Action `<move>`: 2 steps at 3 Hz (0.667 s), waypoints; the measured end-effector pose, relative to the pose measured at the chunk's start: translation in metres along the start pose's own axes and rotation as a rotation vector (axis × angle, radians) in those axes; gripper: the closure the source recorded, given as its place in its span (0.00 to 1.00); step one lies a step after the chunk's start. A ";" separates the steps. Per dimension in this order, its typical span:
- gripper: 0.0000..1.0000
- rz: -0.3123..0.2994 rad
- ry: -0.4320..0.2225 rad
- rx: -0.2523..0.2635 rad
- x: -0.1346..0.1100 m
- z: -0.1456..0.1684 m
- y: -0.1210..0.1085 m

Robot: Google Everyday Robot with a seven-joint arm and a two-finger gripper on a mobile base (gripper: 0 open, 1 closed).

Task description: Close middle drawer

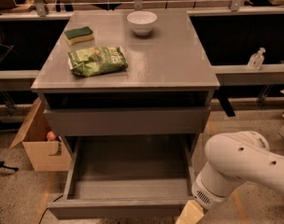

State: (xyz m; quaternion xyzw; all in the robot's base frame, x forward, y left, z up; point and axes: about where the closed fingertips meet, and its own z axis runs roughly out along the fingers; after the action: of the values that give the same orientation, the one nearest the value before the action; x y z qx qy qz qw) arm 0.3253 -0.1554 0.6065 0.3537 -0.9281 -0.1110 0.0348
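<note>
**A:** Where is the middle drawer [118,208]?

**B:** It's pulled well out toward the near side, under the upper drawer [128,121], which stands slightly proud of the cabinet. Its grey box looks empty.

**A:** And the gripper [190,214]?

**B:** Low by the near right corner of that drawer front, partly out of view. I cannot tell whether it is spread or pinched together.

**A:** What could go wrong?

**B:** A push at one corner might skew the drawer and jam it. The gripper could also slide off the flat, handleless front.

**A:** Any other containers?

**B:** The white bowl [142,21] on the tabletop [179,59] looks empty. The cardboard box [37,148] on the floor to the left holds something small and orange.
</note>
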 end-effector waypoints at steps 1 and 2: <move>0.00 0.021 -0.013 -0.042 -0.001 0.022 -0.005; 0.17 0.050 -0.020 -0.106 -0.001 0.060 -0.010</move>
State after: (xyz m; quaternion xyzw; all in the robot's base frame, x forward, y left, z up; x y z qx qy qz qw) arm 0.3240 -0.1507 0.5457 0.3271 -0.9297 -0.1624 0.0471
